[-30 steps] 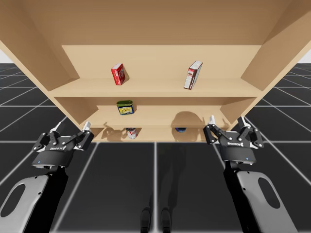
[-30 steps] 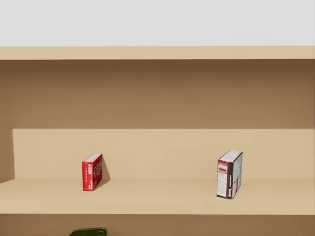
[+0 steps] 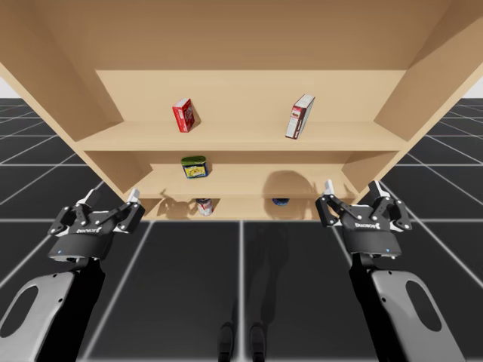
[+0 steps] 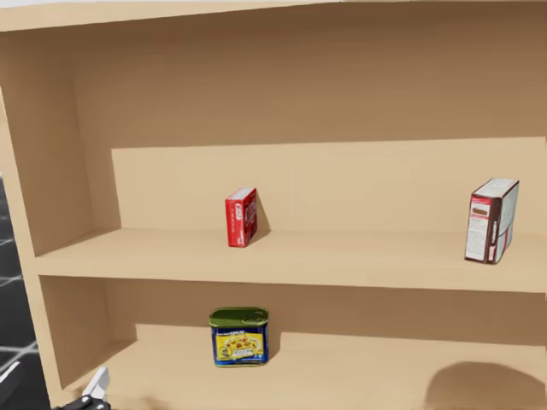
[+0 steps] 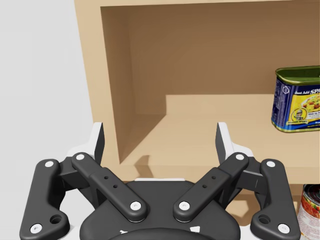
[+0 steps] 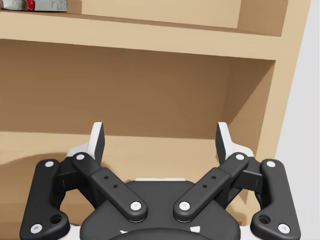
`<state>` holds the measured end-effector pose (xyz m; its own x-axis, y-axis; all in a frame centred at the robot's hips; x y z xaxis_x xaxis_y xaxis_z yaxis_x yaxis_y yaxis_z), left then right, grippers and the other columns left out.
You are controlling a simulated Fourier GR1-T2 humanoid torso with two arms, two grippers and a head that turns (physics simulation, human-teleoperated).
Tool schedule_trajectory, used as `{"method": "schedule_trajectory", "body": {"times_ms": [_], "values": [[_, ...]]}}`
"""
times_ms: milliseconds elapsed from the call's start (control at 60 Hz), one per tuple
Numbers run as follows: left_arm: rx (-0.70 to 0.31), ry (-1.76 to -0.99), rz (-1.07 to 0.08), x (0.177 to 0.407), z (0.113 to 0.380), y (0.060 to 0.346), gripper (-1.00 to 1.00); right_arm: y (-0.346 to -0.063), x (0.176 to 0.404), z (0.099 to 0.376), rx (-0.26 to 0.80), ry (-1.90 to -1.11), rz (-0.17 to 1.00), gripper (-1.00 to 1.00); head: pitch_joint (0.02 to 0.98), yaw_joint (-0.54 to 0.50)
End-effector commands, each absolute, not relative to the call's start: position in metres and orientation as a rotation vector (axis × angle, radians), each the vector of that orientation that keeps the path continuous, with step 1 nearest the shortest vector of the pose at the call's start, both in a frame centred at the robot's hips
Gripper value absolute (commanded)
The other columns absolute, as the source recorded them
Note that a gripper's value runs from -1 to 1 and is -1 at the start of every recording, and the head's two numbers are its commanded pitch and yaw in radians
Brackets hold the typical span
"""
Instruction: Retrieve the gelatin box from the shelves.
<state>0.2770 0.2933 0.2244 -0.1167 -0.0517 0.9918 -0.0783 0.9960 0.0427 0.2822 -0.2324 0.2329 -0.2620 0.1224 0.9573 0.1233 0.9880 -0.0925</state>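
While both arms hang in front of the shelf unit (image 3: 241, 136), my left gripper (image 3: 112, 197) sits at its near left corner and my right gripper (image 3: 352, 187) at its near right corner. Each has its fingers spread wide and holds nothing. In the left wrist view the left gripper (image 5: 160, 140) faces the left end of the middle shelf with only bare board between its fingers. In the right wrist view the right gripper (image 6: 160, 140) faces the bare right end of the same level.

On the lowest shelf, a red and white can (image 3: 204, 206) stands left of centre, and a small dark blue thing (image 3: 281, 202) sits right of centre, too small to tell what it is.

One level up, a blue and yellow tin with a green lid (image 4: 239, 336) stands upright left of centre, ahead of the left gripper and to its right (image 5: 298, 99).

Farther up, the small red gelatin box (image 4: 242, 217) stands upright on the upper shelf, left of centre, almost straight above the tin and well apart from both grippers (image 3: 183, 115). A taller white and brown box (image 4: 491, 220) stands upright at the right of that shelf, well apart from the red one.
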Motion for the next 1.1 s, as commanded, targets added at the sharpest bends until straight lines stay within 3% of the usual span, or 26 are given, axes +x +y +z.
{"method": "schedule_trajectory", "body": {"times_ms": [17,283,433,600,750,1100], "values": [[0.102,-1.688,0.03,0.277,0.224,0.295,-1.0,-0.231,0.281,0.233,-0.181,-1.84,0.009,-1.0,0.298,0.25],[0.068,-1.715,0.018,0.263,0.242,0.282,-1.0,-0.232,0.28,0.233,-0.183,-1.85,0.0,-1.0,0.296,0.27],[0.015,-1.691,-0.06,0.239,0.275,0.262,-1.0,-0.232,0.281,0.233,-0.184,-1.849,-0.003,-1.0,0.286,0.25],[-0.143,-1.684,-0.156,0.219,0.333,0.238,-1.0,-0.232,0.282,0.233,-0.188,-1.848,0.0,-1.0,0.292,0.25],[-0.288,-1.629,-0.206,0.228,0.367,0.221,-1.0,-0.232,0.282,0.233,-0.193,-1.85,0.003,-1.0,0.29,0.26],[-0.264,-1.612,-0.179,0.269,0.393,0.201,-1.0,-0.234,0.282,0.233,-0.2,-1.862,-0.003,-1.0,0.29,0.26]]}}
